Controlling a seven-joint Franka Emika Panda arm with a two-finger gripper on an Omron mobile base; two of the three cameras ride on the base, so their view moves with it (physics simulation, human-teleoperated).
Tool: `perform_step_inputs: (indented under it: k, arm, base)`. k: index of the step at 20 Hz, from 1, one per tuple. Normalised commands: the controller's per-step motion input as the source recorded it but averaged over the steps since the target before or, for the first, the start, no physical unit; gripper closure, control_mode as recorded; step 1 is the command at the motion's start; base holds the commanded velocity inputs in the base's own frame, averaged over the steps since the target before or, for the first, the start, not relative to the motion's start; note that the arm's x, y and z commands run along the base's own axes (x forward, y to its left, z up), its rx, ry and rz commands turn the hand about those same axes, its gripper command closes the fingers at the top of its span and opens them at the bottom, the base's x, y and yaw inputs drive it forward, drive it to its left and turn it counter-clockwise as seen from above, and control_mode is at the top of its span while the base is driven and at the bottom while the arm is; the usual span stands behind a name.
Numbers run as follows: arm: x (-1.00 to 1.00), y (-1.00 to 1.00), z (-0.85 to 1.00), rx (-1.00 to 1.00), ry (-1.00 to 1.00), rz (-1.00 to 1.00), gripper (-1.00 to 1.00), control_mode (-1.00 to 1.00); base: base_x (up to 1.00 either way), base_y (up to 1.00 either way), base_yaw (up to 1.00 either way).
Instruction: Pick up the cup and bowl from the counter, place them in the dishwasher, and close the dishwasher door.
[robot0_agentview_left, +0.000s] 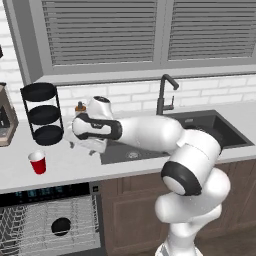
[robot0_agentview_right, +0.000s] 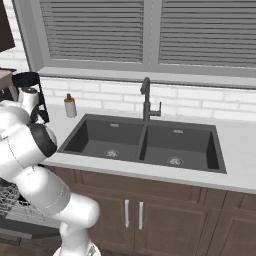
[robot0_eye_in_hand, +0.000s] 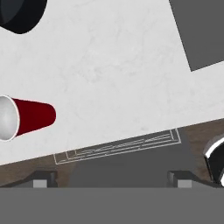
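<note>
The red cup (robot0_agentview_left: 37, 162) stands upright on the table (robot0_agentview_left: 75, 165), near its front edge, at about seven o'clock from the three-tier stand (robot0_agentview_left: 42, 113) and well apart from the black sink (robot0_agentview_right: 142, 142). In the hand view the same cup (robot0_eye_in_hand: 26, 117) lies at nine o'clock, white mouth toward the left edge, clear of everything around it. The bowl (robot0_agentview_left: 61, 226) already sits on the wire rack of the open dishwasher (robot0_agentview_left: 47, 220), below the table front, so by my reading the cup is the piece left to fetch, with the door to close after it.

The gripper (robot0_eye_in_hand: 111, 179) hovers above the table between the stand and the sink, and its jaws stand spread wide with nothing between them; the two dark fingertips (robot0_eye_in_hand: 42, 178) show at the bottom of the hand view, far apart.

The cup looks like thin plastic: light, smooth, likely slippery, and it should flex under a hard squeeze. It tapers toward the base, so a pinch low down may slide. I would take it across the upper wall, just under the rim, with a gentle closing force. Being so light, it could tip or skate if a finger nudges it first, so the jaws should straddle it squarely before closing
</note>
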Motion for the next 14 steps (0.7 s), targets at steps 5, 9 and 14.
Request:
perform_step_inputs:
  k: [5, 9, 14]
  arm:
    - [0.02, 0.57, -0.07, 0.01, 0.00, 0.00, -1.00, -1.00]
    - [0.05, 0.78, 0.00, 0.01, 0.00, 0.00, -1.00, -1.00]
    - [0.14, 0.59, -0.01, 0.00, 0.00, 0.00, -1.00, -1.00]
  base:
    - [0.00, 0.00, 0.00]
    - [0.00, 0.00, 0.00]
    - [0.00, 0.00, 0.00]
